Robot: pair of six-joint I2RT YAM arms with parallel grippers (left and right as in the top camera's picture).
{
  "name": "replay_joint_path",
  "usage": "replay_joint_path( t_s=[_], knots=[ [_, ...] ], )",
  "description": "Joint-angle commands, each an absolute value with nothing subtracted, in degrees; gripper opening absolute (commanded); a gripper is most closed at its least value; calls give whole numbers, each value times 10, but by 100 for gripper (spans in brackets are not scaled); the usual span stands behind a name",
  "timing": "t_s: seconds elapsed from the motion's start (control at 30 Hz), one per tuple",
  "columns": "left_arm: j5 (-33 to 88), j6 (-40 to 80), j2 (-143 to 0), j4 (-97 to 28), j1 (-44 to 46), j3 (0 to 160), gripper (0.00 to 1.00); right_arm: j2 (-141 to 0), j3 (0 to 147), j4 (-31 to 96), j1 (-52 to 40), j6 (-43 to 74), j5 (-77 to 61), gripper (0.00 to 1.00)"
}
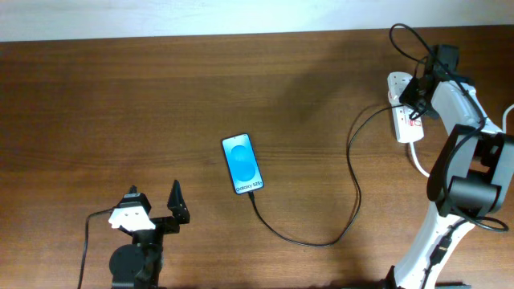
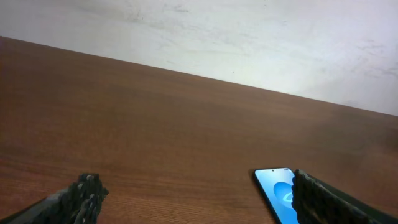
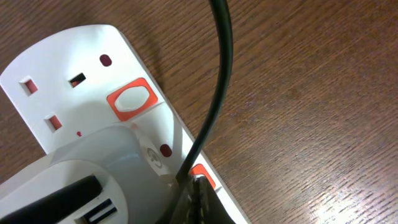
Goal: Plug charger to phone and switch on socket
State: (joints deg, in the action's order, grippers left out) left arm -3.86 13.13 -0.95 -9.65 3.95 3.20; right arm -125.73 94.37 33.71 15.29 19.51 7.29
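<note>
The right fingers, closed to a point, sit at a red switch on the socket, far right of the bench. The left fingers gape idle near the phone, with the charger running to its end. The light socket may skid: press the stiff switch straight down, don't grip.

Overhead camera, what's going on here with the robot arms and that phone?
The charger already runs from the phone across the table to the socket, and looks plugged in at both ends. The right hand, fingers together, is down on the socket beside a red switch, apparently about to press it. The left hand sits open and empty, off to the phone's side.
</note>
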Motion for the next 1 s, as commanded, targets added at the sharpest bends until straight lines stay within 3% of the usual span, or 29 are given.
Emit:
replay_joint_path(
  t_s=[0.0,0.97],
  knots=[
    [-39,135,-7,-95,36,28,99,-1270,928,340,116,197,17,4],
    [-39,135,-7,-95,36,28,99,-1290,928,340,90,197,-28,4]
  ],
)
